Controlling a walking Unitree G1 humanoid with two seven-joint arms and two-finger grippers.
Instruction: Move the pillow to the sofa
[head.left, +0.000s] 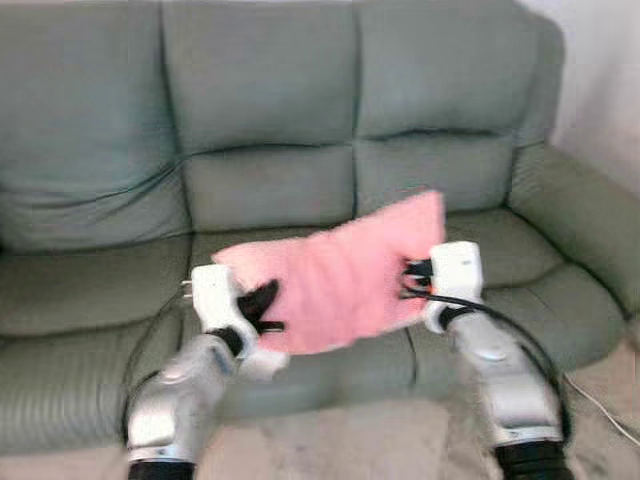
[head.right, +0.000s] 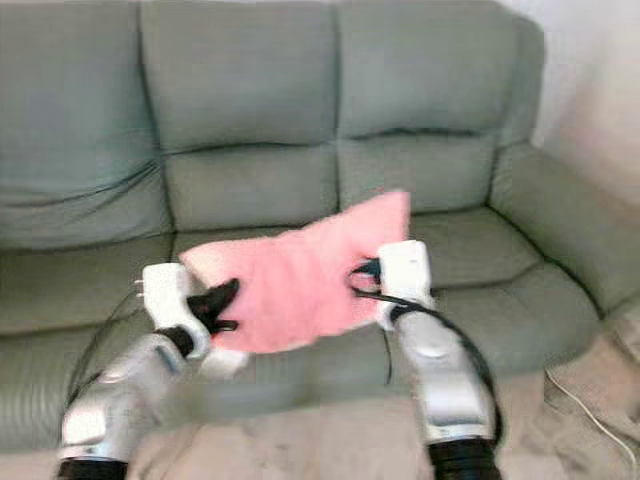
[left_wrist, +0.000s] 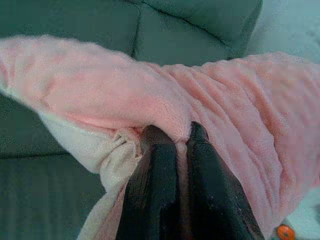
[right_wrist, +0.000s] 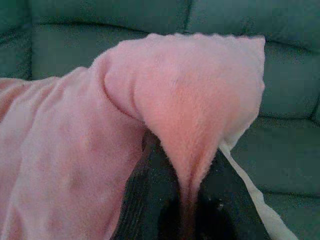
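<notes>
Right, closest to us, both silver arms reach forward and up, and each has a pinch on the pink pillow (head.left: 345, 285), which hangs in the air between them, above the front of the seat and not yet resting on it. Left gripper (head.left: 262, 305) is clenched on the pillow's lower left edge; from its wrist camera the two black fingers (left_wrist: 157, 185) sit close together with a fold of plush and pale backing squeezed between them. Right gripper (head.left: 412, 275) is nipping the right side, fingers (right_wrist: 155, 195) closed around a ridge of fabric that drapes over them.

It looks soft and light, this one: it sags and creases where it is pinched, so it will flop, not hold a shape. Edges and corners are the sensible places to grip, as here, since the flat middle offers nothing to bite.

Beyond it, the grey-green sofa (head.left: 100, 290) spreads wide, seat cushions just under and behind the pillow, backrest further off, a pale wall (head.left: 605, 70) past the right armrest
</notes>
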